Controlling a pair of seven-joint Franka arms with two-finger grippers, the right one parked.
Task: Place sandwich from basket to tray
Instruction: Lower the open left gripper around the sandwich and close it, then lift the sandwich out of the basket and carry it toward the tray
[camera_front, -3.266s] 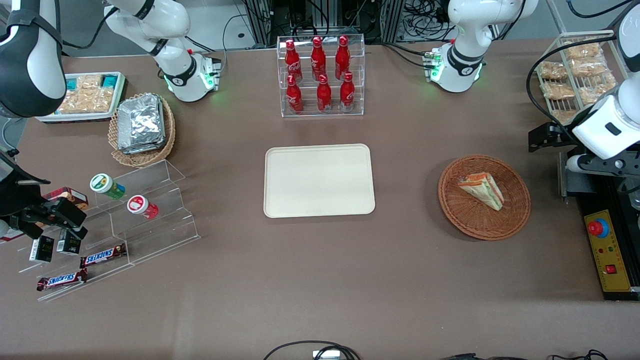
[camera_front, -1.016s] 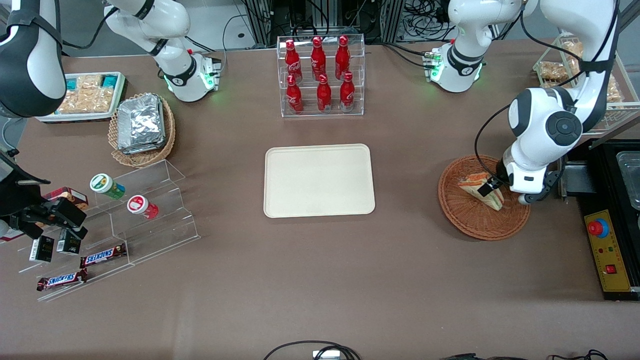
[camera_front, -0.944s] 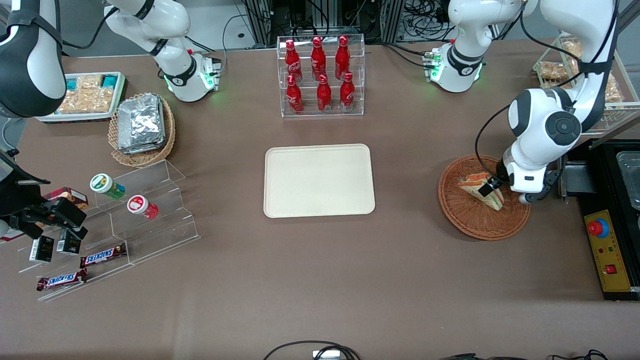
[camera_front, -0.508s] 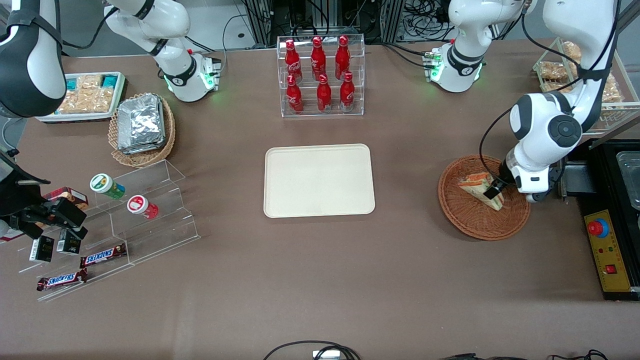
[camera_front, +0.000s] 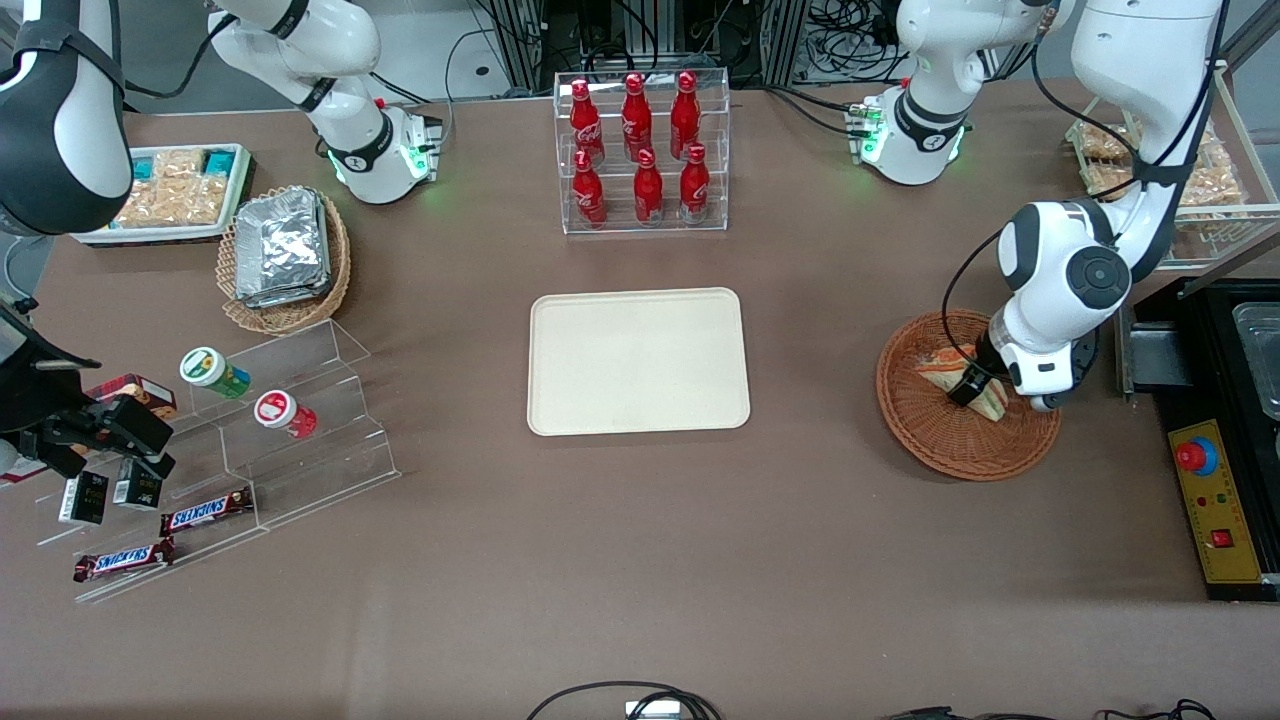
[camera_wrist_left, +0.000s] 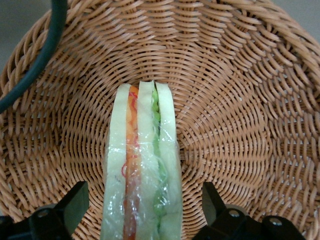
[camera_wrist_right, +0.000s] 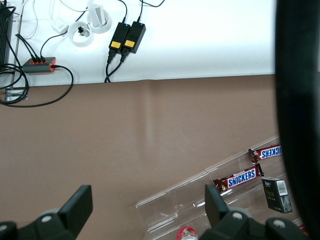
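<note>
Gripper (camera_wrist_left: 142, 212) has descended into the basket (camera_front: 930, 445); fingers (camera_wrist_left: 75, 205) now spread astride the sandwich (camera_wrist_left: 141, 175), not touching.

The working arm (camera_front: 1065, 275) is glossy white, built of rounded shells with dark grey bands at the joints and a dark round cap with a small centre mark at 3 o'clock on its wrist housing. A thin black cable (camera_front: 960, 290) loops down along it. Its base (camera_front: 915, 130) glows with small green lights. The gripper (camera_wrist_left: 142, 212) has black, matte, wedge-shaped fingers (camera_wrist_left: 75, 205) on dark blocks with recessed round screw holes.
</note>
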